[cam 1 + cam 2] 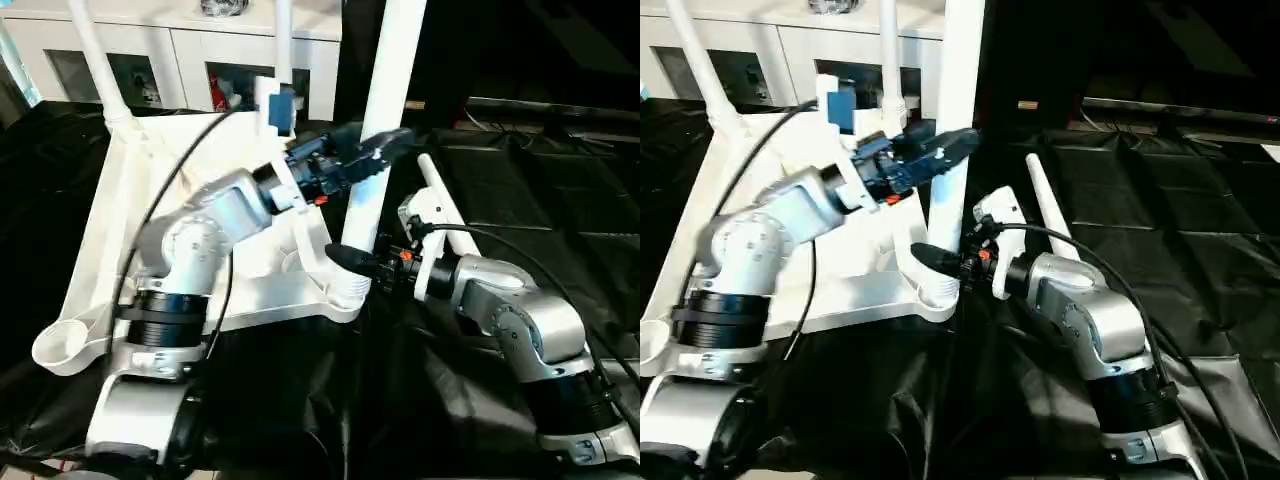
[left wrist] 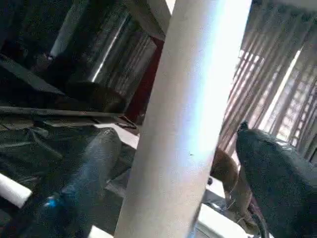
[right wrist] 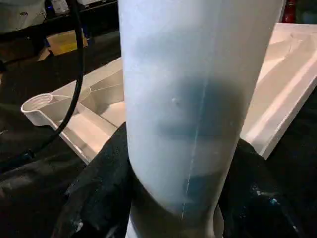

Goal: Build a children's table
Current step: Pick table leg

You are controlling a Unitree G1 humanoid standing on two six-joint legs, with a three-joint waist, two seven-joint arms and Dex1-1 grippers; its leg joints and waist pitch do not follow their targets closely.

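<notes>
- The upturned tabletop [image 1: 120,190] lay ribbed side up on the black-draped bench [image 1: 560,180], its near-right corner socket [image 1: 345,285] holding an upright leg [image 1: 385,120] whose long axis ran almost straight up and out past the top of the head views.
- The right tool [image 1: 350,262] was clamped low on that leg, just above the socket, its black fingers [image 3: 99,193] wrapped round both sides of the white shaft in the right wrist view.
- The left tool [image 1: 375,150] stood higher on the same leg, reaching in from the left across the tabletop; its fingers [image 2: 277,178] stood apart on either side of the shaft with a gap showing in the left wrist view, so it straddled the leg rather than gripped it.
- Both tools thus sat on one vertical line, right below, left above; any turning or pressing home of the leg would, by this reading, have acted along that axis down into the socket.
- Two more legs [image 1: 95,55] rose from the far corners, and a fourth leg [image 1: 445,205] lay flat on the bench just right of the upright one, its length running from near to far and nearer the right arm.
- The near-left corner socket [image 1: 60,345] stood unfilled, suggesting one leg was left to fit.
</notes>
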